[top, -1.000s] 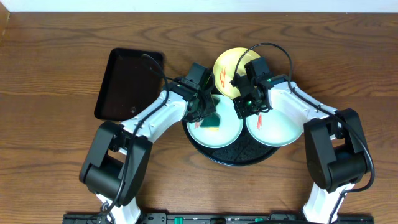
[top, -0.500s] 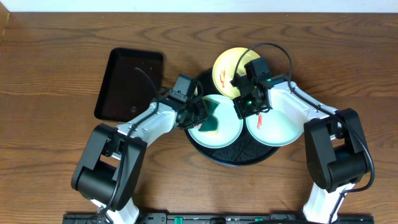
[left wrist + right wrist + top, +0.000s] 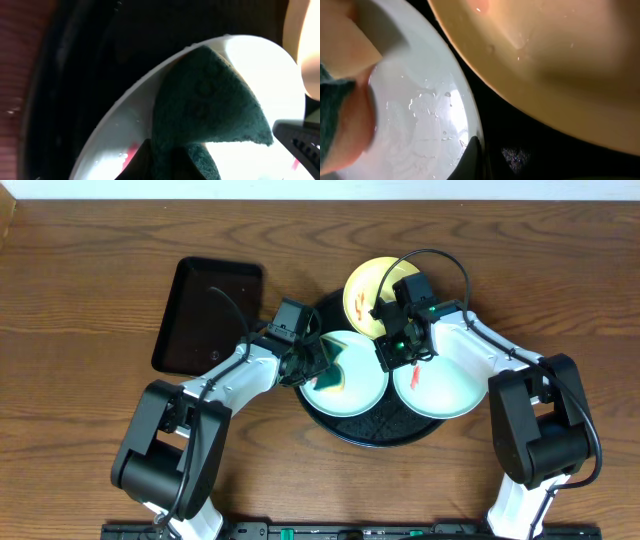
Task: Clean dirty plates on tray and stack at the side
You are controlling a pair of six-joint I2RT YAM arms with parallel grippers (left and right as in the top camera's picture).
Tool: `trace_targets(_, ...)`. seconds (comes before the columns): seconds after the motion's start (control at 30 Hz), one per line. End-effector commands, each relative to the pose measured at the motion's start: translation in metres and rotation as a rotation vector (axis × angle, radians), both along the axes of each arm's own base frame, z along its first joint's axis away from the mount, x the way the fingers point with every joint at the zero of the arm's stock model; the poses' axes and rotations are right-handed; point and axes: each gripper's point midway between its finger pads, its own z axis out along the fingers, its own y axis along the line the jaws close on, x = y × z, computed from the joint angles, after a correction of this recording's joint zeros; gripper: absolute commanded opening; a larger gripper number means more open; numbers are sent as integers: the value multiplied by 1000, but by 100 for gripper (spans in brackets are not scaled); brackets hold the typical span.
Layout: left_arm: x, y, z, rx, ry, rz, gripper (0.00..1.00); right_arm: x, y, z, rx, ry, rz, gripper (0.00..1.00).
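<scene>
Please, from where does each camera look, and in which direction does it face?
Overhead: above the table, facing straight down; both arms, whole round tray.
Left wrist: on the left arm, close over the sponge on the blue-green plate; own finger below.
Right wrist: close over the yellow plate; two fingers.
Both wrist views share the blue-green plate.

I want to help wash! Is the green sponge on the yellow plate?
No, the green sponge rests on the blue-green plate, beside the yellow plate.

Surface: dark brown wood-grain desk (image 3: pixel 90 440) | Far edge: narrow pale strip (image 3: pixel 300 188), wall or floor unclear | Light: even, soft shadows
</scene>
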Motion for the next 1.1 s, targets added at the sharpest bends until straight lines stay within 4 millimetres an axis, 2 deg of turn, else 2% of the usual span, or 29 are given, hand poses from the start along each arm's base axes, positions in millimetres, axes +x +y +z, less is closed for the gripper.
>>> trace_targets(0.0, 9, 91, -22, 401, -57, 156, 7, 1, -13, -11, -80, -5, 0, 1)
trace_targets(0.2, 27, 111, 21, 497, -210, 192, 7, 1, -13, -11, -80, -5, 0, 1)
trace_targets(0.37, 36, 110, 59, 466, -315, 225, 7, 1, -13, -11, -80, -5, 0, 1)
trace_targets(0.47, 40, 99, 81, 386, -369, 219, 7, 1, -13, -11, -80, -5, 0, 1)
trace_targets(0.57, 42, 66, 91, 211, -381, 147, 8, 1, -13, -11, -79, -6, 0, 1)
trace_targets(0.67, 38, 32, 95, 31, -359, 64, 7, 2, -13, -10, -79, -8, 0, 1)
trace_targets(0.83, 24, 3, 87, -107, -276, 0, 8, 2, -13, -10, -78, -8, -1, 1)
trace_targets(0.93, 14, -12, 76, -135, -228, -47, 8, 2, -12, -10, -78, -9, 0, 1)
trace_targets(1.07, 4, -24, 50, -121, -151, -60, 8, 2, -12, -10, -78, -9, 0, 1)
